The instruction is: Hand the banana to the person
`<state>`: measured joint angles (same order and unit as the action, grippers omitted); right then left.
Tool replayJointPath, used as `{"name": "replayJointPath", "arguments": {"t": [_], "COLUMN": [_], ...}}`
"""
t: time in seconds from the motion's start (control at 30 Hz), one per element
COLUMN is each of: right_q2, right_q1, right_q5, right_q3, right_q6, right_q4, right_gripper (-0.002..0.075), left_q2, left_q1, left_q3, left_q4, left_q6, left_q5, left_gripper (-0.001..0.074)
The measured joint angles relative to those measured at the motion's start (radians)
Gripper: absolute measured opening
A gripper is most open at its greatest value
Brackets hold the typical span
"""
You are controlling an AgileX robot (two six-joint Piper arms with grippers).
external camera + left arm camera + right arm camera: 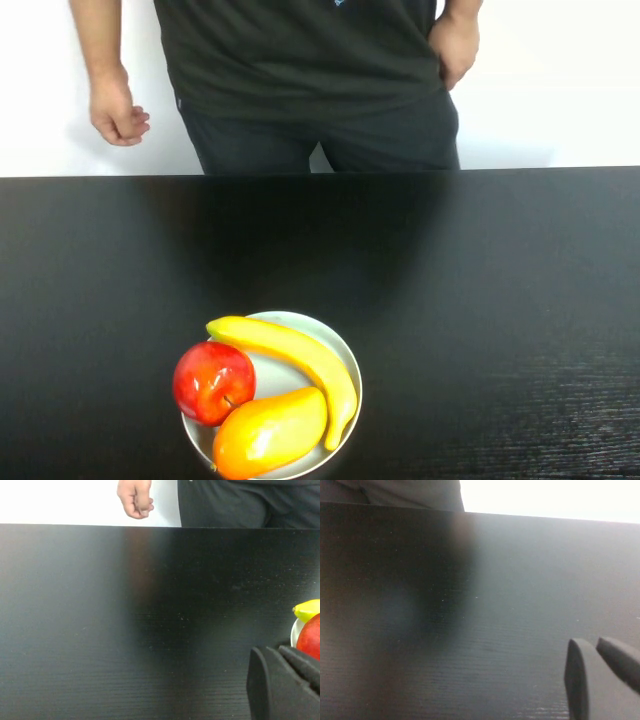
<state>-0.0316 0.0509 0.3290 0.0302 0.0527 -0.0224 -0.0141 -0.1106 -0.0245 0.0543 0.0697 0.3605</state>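
Observation:
The yellow banana [300,355] lies curved along the far and right side of a pale plate [347,352] near the table's front edge; its tip also shows in the left wrist view [307,610]. The person [300,70] in a black T-shirt stands behind the table's far edge, one hand [118,115] hanging at the left, the other on the hip. Neither arm shows in the high view. My left gripper [272,650] is raised, just left of the plate, shut and empty. My right gripper [592,641] is over bare table, shut and empty.
A red apple [213,381] and an orange-yellow mango [268,432] share the plate with the banana. The black table [450,280] stretches from the plate to the person. A white wall is behind.

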Motion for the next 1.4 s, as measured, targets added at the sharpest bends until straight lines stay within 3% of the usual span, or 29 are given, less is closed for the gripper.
{"name": "replayJointPath", "arguments": {"t": [0.67, 0.9, 1.07, 1.4], "right_q2": [0.0, 0.0, 0.0, 0.0], "right_q1": [0.0, 0.0, 0.0, 0.0], "right_q5": [0.0, 0.0, 0.0, 0.0], "right_q3": [0.0, 0.0, 0.0, 0.0], "right_q6": [0.0, 0.0, 0.0, 0.0], "right_q4": [0.002, 0.002, 0.002, 0.002], "right_gripper": [-0.0008, -0.0008, -0.0008, -0.0008], "left_q2": [0.0, 0.0, 0.0, 0.012], "left_q1": [0.0, 0.0, 0.0, 0.0], "left_q3": [0.0, -0.002, -0.002, -0.002], "left_q4": [0.031, 0.197, 0.218, 0.22], "left_q6": [-0.024, -0.246, -0.279, -0.275], "left_q5": [-0.027, -0.191, -0.33, -0.308], "left_gripper": [-0.0004, -0.0004, -0.0004, -0.0004]}}
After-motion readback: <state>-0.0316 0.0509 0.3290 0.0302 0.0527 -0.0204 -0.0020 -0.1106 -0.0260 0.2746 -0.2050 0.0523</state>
